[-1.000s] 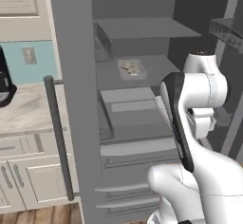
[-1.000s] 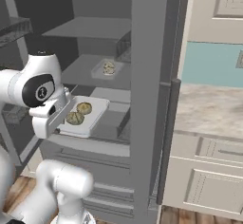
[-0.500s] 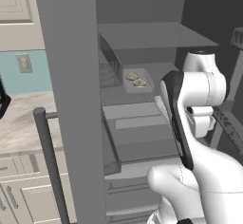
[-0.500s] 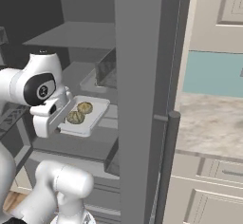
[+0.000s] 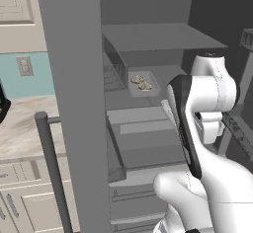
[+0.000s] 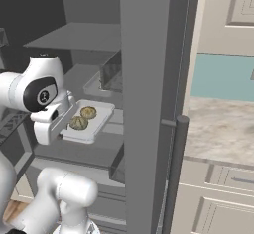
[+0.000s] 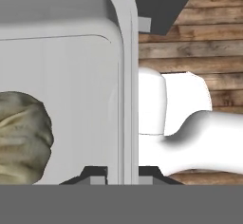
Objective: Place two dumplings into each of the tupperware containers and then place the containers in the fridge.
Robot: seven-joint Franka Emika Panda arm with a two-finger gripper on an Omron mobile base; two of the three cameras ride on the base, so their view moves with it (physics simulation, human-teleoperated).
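Pale grey tupperware container [image 6: 88,124] is held level by its rim in the closed gripper [image 7: 122,174] — two dumplings [image 6: 83,118] are carried inside it, in front of the open fridge [image 6: 144,79]. Farther back, a second container [image 5: 144,84] with two dumplings [image 5: 141,82] is seen resting on a fridge shelf [image 5: 148,91].

No writing, label, brand, number or sign could be read anywhere in the room as I stood there.
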